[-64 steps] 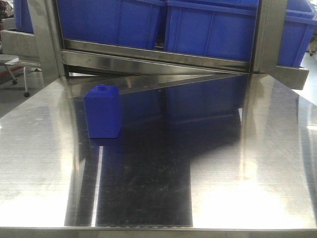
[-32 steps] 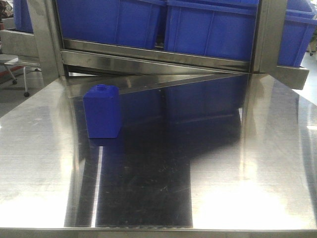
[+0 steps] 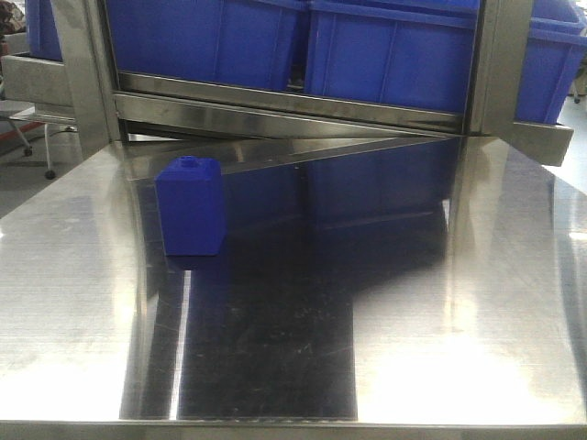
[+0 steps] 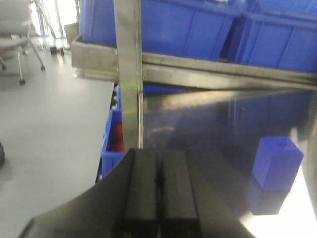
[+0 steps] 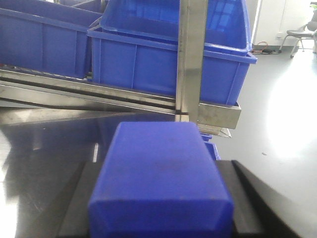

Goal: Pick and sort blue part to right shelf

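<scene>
A polished steel tabletop (image 3: 514, 275) fills the lower part of the front view. White glare lies across its near left and right, and a dark reflection runs down the middle. At the left edge of the frame is pale grey floor (image 3: 23, 188), where a wheeled chair base (image 3: 37, 133) stands. In the right wrist view, a grey chair (image 5: 299, 35) stands by a white wall (image 5: 267, 20) in the upper right corner. Strong light washes out the upper left of the left wrist view.
</scene>
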You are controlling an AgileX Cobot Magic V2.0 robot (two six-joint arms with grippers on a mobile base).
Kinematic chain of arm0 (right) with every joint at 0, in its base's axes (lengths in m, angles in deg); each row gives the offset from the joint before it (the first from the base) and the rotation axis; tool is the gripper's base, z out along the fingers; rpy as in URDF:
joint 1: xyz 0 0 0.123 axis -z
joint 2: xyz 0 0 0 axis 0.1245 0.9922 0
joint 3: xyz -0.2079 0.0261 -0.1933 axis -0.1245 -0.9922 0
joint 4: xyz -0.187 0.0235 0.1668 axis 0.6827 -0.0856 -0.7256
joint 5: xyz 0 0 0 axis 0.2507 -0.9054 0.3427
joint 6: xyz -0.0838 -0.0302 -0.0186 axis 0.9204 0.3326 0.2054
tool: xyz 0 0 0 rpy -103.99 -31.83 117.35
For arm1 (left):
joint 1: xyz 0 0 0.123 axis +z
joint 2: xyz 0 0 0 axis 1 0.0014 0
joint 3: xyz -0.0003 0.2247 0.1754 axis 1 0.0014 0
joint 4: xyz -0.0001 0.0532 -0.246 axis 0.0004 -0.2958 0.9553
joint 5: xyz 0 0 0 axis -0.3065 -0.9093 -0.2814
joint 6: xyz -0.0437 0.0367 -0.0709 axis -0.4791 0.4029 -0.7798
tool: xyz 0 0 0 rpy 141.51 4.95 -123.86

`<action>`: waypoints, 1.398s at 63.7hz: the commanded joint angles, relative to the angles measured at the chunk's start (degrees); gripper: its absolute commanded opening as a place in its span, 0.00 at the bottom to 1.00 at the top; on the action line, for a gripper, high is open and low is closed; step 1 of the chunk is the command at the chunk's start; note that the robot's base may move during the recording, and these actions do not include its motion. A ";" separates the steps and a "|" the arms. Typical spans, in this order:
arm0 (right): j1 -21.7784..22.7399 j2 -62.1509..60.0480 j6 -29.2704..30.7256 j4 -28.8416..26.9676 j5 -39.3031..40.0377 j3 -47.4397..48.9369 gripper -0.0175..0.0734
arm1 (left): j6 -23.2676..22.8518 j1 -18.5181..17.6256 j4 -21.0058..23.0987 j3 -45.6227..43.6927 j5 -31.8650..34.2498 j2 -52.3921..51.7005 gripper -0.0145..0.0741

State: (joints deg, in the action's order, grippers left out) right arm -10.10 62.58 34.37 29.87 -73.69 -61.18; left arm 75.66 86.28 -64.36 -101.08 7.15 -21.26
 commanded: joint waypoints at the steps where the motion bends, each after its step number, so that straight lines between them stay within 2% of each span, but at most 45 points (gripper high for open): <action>1: 0.26 0.41 0.43 0.73 5.22 1.71 0.63 | -0.40 0.06 0.89 -3.38 4.28 5.29 0.32; 7: 0.26 0.41 0.43 0.73 5.22 1.71 0.63 | -0.40 -0.84 1.03 -5.56 4.17 10.12 0.36; 10: 0.26 0.41 0.43 0.73 5.22 1.71 0.63 | -0.40 -1.95 1.03 -6.61 4.17 12.74 0.44; 22: 0.26 0.41 0.43 0.73 5.22 1.71 0.63 | -0.64 -8.25 1.03 -11.52 4.17 22.49 0.87; 26: 0.26 0.41 0.43 0.73 5.22 1.71 0.63 | -3.22 -10.43 1.03 -13.53 4.04 26.50 0.97; 38: 0.26 0.41 0.43 0.73 5.22 1.71 0.63 | -19.21 -16.28 -3.01 -21.34 1.48 37.99 0.94; 45: 0.26 0.41 0.43 0.73 5.22 1.71 0.63 | -29.20 -19.40 -7.72 -27.95 -4.12 45.96 0.94; 52: 0.26 0.41 0.43 0.73 5.22 1.71 0.63 | -34.74 -21.97 -11.76 -35.27 -11.98 54.28 0.94; 71: 0.26 0.41 0.43 0.73 5.22 1.71 0.63 | -35.71 -27.29 -12.90 -54.26 -32.00 73.38 0.94; 81: 0.26 0.41 0.43 0.73 5.22 1.71 0.63 | -35.71 -27.57 -10.35 -64.94 -39.84 82.43 0.94; 89: 0.26 0.41 0.43 0.73 5.22 1.71 0.63 | -35.71 -27.57 -8.64 -70.50 -43.16 87.14 0.94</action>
State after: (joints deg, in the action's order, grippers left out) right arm -10.10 62.58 34.47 29.87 -73.72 -61.18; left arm 40.57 59.04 -74.05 -166.64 -34.49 65.45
